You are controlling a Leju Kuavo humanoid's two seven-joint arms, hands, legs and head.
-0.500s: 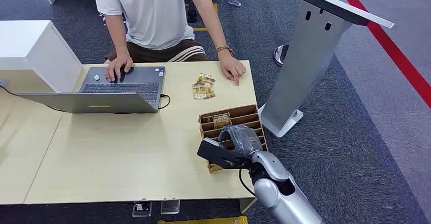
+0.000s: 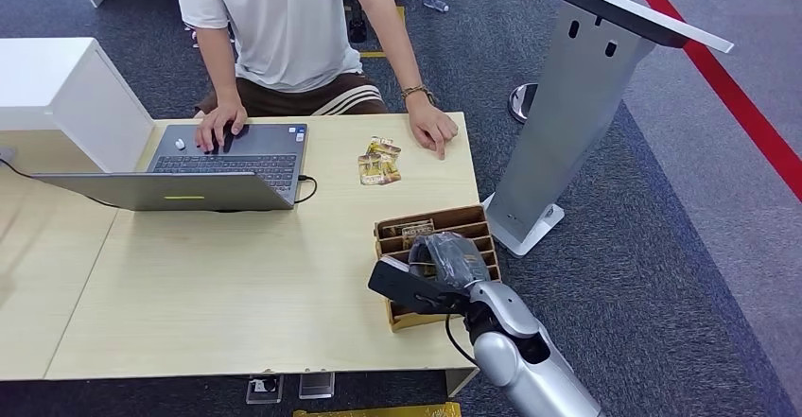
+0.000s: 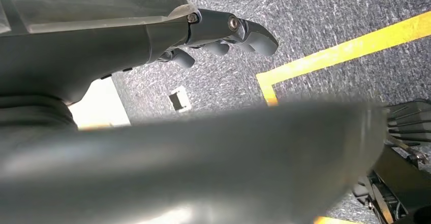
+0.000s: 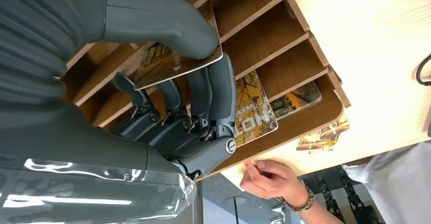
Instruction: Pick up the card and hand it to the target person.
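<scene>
One card (image 4: 175, 56) pinched between right hand (image 4: 178, 102) thumb and fingers, over the wooden slotted rack (image 2: 478, 217) near the surface's (image 2: 236, 285) right front edge. More cards (image 2: 380, 165) lie near the far right edge, by the person's hand (image 2: 433, 130). Left hand (image 3: 223, 31) hangs above the floor, fingers loosely curled, holding nothing.
</scene>
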